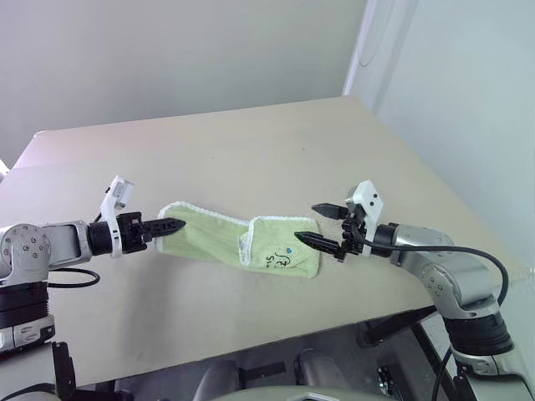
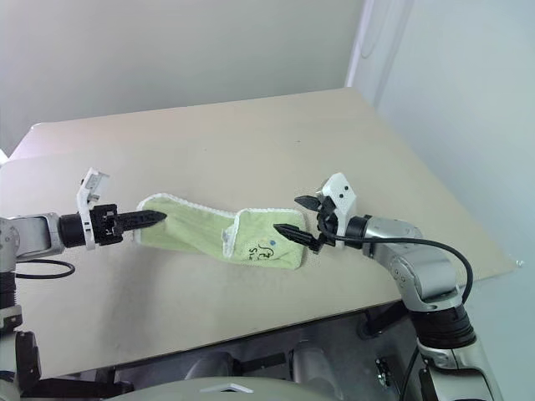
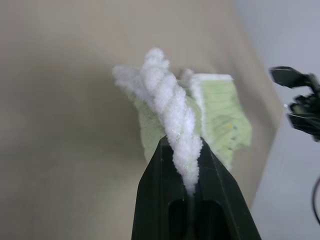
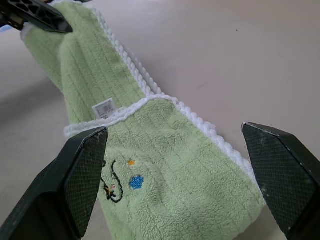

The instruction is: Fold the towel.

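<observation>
silver arms, black pincers, apparently white wrist mounts

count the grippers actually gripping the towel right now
1. The left gripper is shut on the white-edged end of the towel. The right gripper stands open beside the far end, holding nothing.

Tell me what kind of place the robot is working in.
Probably a bare test room or lab, not a home: a plain beige table carrying nothing but the towel, blank pale walls behind it, and a cable running along the robot's arm.
</observation>
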Controlling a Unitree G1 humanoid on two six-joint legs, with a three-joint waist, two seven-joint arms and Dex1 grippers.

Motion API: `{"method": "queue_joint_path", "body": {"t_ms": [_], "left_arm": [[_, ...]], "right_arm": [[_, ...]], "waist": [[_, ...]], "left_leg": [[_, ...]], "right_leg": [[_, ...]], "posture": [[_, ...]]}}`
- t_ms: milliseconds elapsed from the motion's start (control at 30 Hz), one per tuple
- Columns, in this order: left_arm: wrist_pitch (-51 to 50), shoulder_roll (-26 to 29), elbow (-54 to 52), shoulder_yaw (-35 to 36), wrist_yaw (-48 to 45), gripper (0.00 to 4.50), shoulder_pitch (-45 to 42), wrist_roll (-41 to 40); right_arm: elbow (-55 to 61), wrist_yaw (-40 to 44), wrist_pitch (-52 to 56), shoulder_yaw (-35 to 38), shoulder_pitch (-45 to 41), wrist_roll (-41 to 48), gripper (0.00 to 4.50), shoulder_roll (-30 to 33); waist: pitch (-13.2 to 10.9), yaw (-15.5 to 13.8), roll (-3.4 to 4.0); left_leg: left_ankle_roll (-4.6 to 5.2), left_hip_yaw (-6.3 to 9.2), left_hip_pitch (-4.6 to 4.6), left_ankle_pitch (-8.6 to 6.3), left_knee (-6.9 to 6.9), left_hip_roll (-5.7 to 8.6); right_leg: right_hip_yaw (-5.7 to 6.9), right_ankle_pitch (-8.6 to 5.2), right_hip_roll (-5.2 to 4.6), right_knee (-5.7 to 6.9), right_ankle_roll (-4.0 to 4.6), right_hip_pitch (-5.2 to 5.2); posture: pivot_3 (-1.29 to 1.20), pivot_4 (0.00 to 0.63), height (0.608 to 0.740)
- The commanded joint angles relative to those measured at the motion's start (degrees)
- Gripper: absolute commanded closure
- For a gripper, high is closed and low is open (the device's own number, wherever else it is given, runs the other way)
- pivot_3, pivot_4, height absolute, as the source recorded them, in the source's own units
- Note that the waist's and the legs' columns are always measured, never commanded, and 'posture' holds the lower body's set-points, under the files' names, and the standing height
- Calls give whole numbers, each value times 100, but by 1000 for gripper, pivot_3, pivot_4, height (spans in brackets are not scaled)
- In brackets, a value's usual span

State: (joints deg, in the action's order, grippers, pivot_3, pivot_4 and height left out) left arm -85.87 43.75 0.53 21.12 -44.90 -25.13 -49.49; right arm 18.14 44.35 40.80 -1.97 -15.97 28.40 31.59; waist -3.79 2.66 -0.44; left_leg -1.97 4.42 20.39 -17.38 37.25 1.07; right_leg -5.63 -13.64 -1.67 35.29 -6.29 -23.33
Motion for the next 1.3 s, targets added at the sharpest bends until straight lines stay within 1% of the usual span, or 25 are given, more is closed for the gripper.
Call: {"method": "queue_joint_path", "body": {"t_ms": [33, 233, 300, 433, 600, 900, 1000, 1133, 1267, 1300], "left_arm": [[-234, -84, -270, -215, 31, 4482, -412, -243], [-269, -526, 117, -974, 100, 4482, -1039, -95], [-167, -723, 213, -1263, 99, 4482, -1174, -30], [60, -1043, 611, -1614, 35, 4482, -1494, 108], [466, -1529, 1225, -2123, -153, 4482, -1975, 368], [1044, -2357, 2139, -2790, -537, 4482, -2558, 833], [1169, -2645, 2444, -2881, -626, 4482, -2708, 958], [1421, -2917, 2489, -3230, -748, 4482, -2704, 1240], [1632, -3145, 2721, -3226, -750, 4482, -2716, 1427], [1641, -3201, 2743, -3220, -749, 4259, -2719, 1445]], "right_arm": [[108, -38, -101, 158, 34, 31, 0, 51], [269, -96, -30, 547, 265, 206, 0, 190], [324, -118, -45, 746, 397, 299, 0, 215], [451, -251, 29, 1162, 561, 520, 0, 242], [880, -307, 120, 1573, 1104, 705, 0, 474], [1258, -755, 215, 1686, 1568, 783, 0, 423], [1337, -859, 248, 1757, 1669, 820, 0, 438], [1345, -956, 249, 1830, 1763, 807, 0, 465], [1294, -1129, 211, 1807, 1783, 734, 0, 417], [1308, -1154, 208, 1776, 1797, 727, 0, 410]], "waist": [[0, -21, -1], [1, -24, -2], [1, -18, -2], [1, -12, -2], [1, -66, -2], [1, -29, -3], [1, -29, -3], [1, -31, -3], [1, -29, -3], [1, -27, -3]], "left_leg": [[0, 0, 0, 0, 0, 0], [-3, 0, 0, 1, 4, 4], [-3, 0, 0, 1, 2, 4], [-3, -2, -2, 2, 3, 3], [-3, -1, -1, 2, 10, 6], [-3, -5, -3, 3, 15, 7], [-3, -5, -1, 3, 18, 7], [-3, -6, -1, 3, 17, 7], [-2, -7, -3, 3, 19, 7], [-2, -6, -3, 3, 19, 7]], "right_leg": [[0, 1, 0, 0, 0, 0], [0, 7, -2, -1, -8, 5], [0, 9, -1, 0, -11, 5], [-2, 9, 1, 5, -11, 2], [-2, 9, 1, 3, -11, 9], [-5, 9, 2, 6, -12, 12], [-5, 9, 2, 6, -13, 13], [-6, 10, 2, 5, -13, 12], [-8, 10, 3, 8, -13, 13], [-8, 10, 4, 8, -13, 13]], "posture": [[0, 0, 740], [0, 0, 740], [0, 0, 740], [0, 0, 740], [0, 0, 740], [0, 0, 740], [0, 0, 740], [0, 0, 740], [0, 0, 740], [0, 0, 740]]}}
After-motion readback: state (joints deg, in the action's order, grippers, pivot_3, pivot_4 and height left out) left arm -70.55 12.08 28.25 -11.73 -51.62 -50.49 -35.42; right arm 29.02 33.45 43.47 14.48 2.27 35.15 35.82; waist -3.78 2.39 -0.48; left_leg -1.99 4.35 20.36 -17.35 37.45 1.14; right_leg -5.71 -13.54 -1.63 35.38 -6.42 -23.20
